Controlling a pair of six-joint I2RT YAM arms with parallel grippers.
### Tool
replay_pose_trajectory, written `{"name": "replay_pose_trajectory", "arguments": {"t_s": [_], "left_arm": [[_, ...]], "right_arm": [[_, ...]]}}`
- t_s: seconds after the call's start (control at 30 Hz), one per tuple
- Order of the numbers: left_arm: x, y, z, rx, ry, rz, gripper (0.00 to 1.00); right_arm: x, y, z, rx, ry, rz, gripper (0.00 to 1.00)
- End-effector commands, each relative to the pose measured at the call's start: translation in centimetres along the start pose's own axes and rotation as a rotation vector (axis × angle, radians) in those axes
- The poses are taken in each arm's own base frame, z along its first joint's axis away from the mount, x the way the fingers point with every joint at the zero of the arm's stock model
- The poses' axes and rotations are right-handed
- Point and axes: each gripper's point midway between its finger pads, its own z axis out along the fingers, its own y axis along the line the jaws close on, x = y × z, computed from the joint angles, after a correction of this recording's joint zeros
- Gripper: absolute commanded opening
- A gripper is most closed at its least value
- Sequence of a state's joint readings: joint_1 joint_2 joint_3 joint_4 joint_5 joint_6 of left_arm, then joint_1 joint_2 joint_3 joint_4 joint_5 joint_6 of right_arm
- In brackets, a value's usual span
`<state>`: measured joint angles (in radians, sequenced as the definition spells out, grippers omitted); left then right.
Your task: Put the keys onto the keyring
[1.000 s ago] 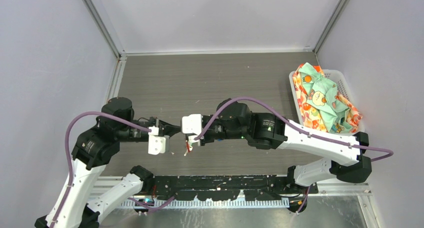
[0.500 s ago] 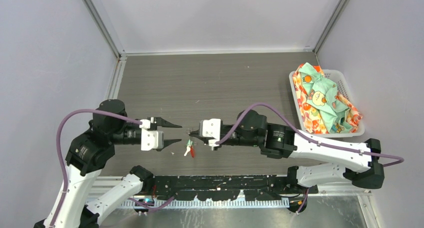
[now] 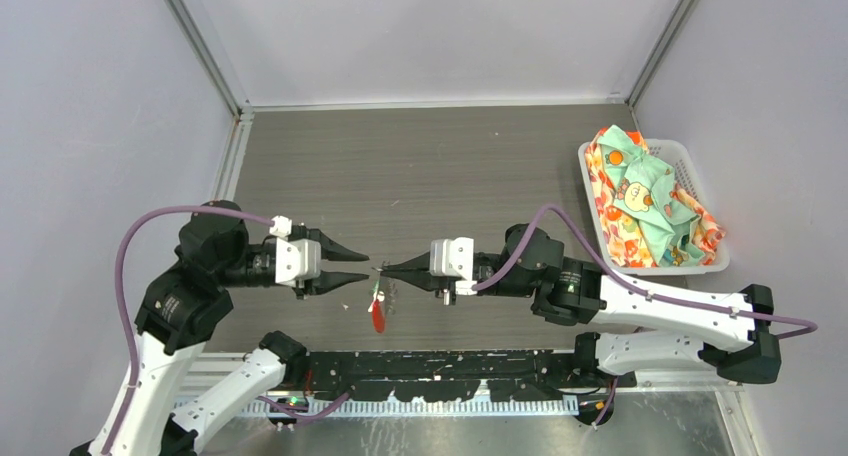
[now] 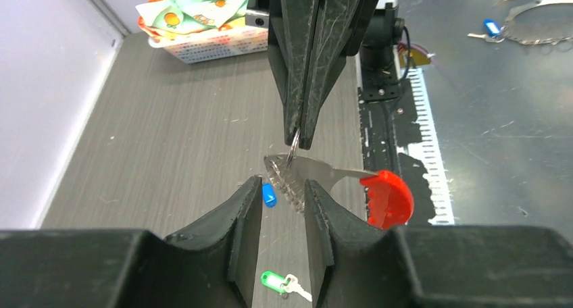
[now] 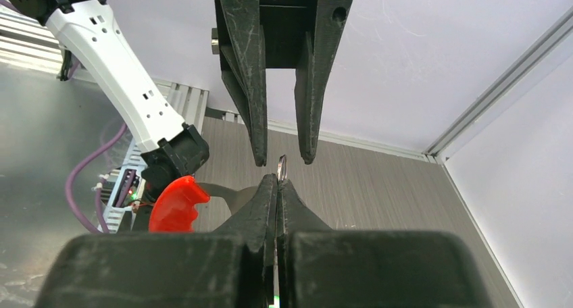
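Keyring [image 4: 324, 171] hung in mid-air above the bench [image 3: 450, 166], its thin silver ring pinched at the tips of the right gripper [image 4: 301, 142], which I saw clamped tight on it with no gap between the fingers. From the ring a silvery piece ran out sideways to a red end [image 4: 386, 198], which showed in the overhead view as a red spot dangling below the two arms.

Facing it tip to tip was the left gripper [image 4: 282, 183], its fingers spread apart and holding nothing. In the right wrist view the top of the ring stood up just under the gap between those fingers. I could not tell whether either finger touched the metal.

Two keys lay loose on the bench beneath the arms. A blue-headed key [image 4: 269, 196] showed between the left gripper's fingers in its wrist view. A green-headed key [image 4: 273, 281], with its silver blade visible, lay nearer that camera. Neither was on the ring.

At the far right of the bench sat a white basket [image 3: 690, 166] stuffed with patterned cloth [image 3: 645, 201], well apart from both arms.
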<state>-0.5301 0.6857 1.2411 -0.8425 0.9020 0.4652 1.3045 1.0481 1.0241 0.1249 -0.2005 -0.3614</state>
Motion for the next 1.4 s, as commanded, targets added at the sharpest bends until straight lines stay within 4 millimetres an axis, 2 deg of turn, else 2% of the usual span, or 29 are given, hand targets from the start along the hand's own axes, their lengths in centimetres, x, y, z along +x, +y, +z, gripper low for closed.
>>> {"name": "replay_pose_trajectory", "arguments": {"t_s": [0.0,0.33,0.67,0.87,1.07,1.2,1.27,1.37], "left_arm": [[-2.3,-0.8,0.2,0.065,-0.08,-0.035,0.3],[-1.5,-1.5,0.0,0.083,-0.061,-0.003,0.24],[-2.3,-1.4,0.1,0.091,-0.09,-0.016,0.24],[-2.9,-1.4,0.4,0.106,-0.114,-0.052,0.15],[-2.9,-1.6,0.4,0.11,-0.121,-0.068,0.01],[-2.4,-1.6,0.3,0.096,-0.11,-0.057,0.0],[-1.4,-1.4,0.2,0.079,-0.079,0.026,0.0],[0.6,-1.0,-0.2,0.056,-0.003,0.153,0.0]], "right_arm": [[-3.7,-0.6,-0.5,0.02,-0.142,-0.001,0.01],[-4.0,-0.4,-0.5,0.011,-0.157,0.009,0.01],[-3.9,-0.1,0.1,-0.001,-0.177,0.025,0.01],[-3.7,0.0,0.6,-0.003,-0.189,0.038,0.01],[-3.5,-0.2,0.9,0.011,-0.198,0.044,0.01],[-3.3,-0.2,1.1,0.009,-0.191,0.053,0.01],[-3.3,-0.3,0.9,0.01,-0.172,0.049,0.06],[-2.5,-0.6,0.3,0.015,-0.085,0.024,0.22]]}}
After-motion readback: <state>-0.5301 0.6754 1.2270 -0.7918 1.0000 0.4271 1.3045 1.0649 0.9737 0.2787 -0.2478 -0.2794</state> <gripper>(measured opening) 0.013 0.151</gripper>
